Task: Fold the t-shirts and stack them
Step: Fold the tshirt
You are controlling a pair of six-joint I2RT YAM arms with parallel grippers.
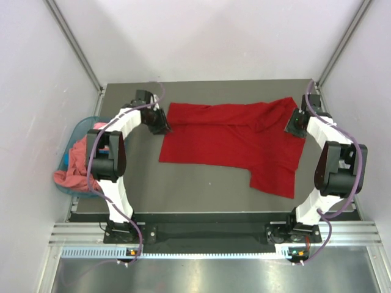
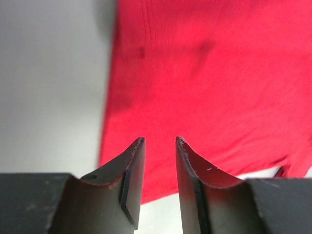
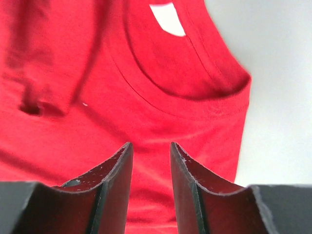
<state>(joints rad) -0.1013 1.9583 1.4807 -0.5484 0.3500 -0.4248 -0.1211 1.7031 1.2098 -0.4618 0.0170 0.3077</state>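
A deep red t-shirt (image 1: 232,137) lies partly folded across the far half of the grey table (image 1: 195,189). My left gripper (image 1: 164,127) is open and empty above the shirt's left edge; the left wrist view shows red cloth (image 2: 204,78) below its fingers (image 2: 135,161). My right gripper (image 1: 294,127) is open and empty over the shirt's right end; the right wrist view shows the collar (image 3: 195,92) and white neck label (image 3: 168,18). A salmon-pink t-shirt (image 1: 74,165) lies bunched in the teal basket (image 1: 82,127) at the left.
The teal basket hangs off the table's left side beside the left arm. White walls and metal frame posts (image 1: 76,46) enclose the table. A metal rail (image 1: 195,235) runs along the near edge by the arm bases.
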